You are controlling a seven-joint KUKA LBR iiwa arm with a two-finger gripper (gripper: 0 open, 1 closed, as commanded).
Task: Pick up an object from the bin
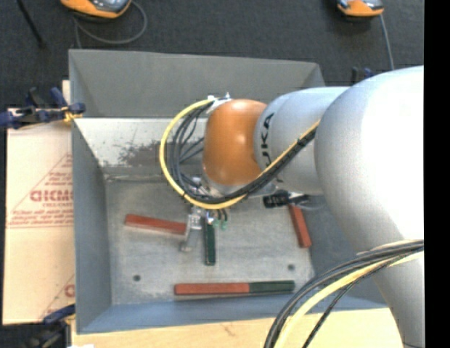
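Grey bin — red bar, green stick, claw

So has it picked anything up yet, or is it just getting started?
Nothing looks lifted yet: the sticks all lie on the floor of the bin. The gripper is low in the middle, where the right end of the flat red stick meets the top of the dark green stick; whether it grips either I cannot tell. Gripping and lifting are left.

Dark green stick lying flat at mid-bin
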